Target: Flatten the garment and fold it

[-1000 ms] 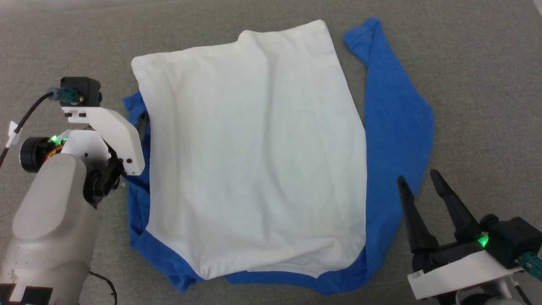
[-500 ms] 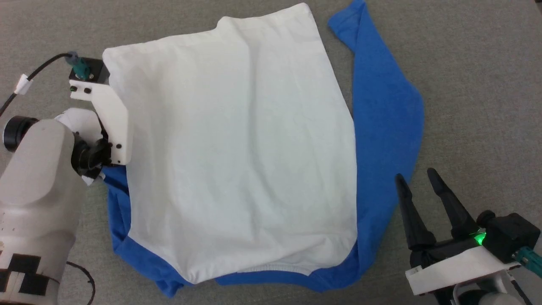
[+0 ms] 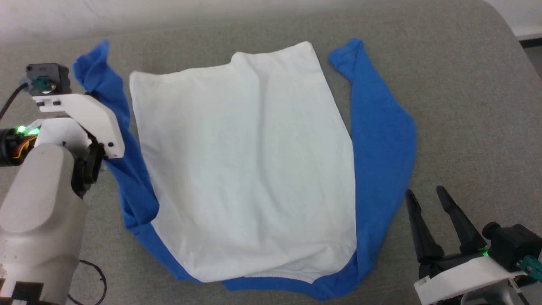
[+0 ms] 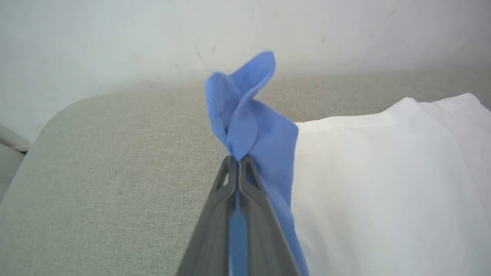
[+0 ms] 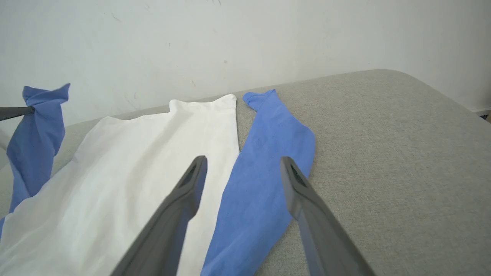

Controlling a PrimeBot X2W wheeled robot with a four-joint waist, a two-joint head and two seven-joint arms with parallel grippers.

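Pinching garment point(image 3: 245, 169) edge, left end effector point(image 4: 238, 159)

Drew the left blue sleeve point(image 3: 91, 63) of the garment point(image 3: 245, 169) out from beneath the white cloth, up and outward toward the far edge. Raised it off the grey surface point(image 3: 465, 106), pinched in the left gripper point(image 4: 238, 159), tip flopping past the fingertips.

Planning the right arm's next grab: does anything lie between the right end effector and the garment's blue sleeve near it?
Nothing visible does. The right end effector is open beside the garment, only bare grey surface between it and that blue sleeve.
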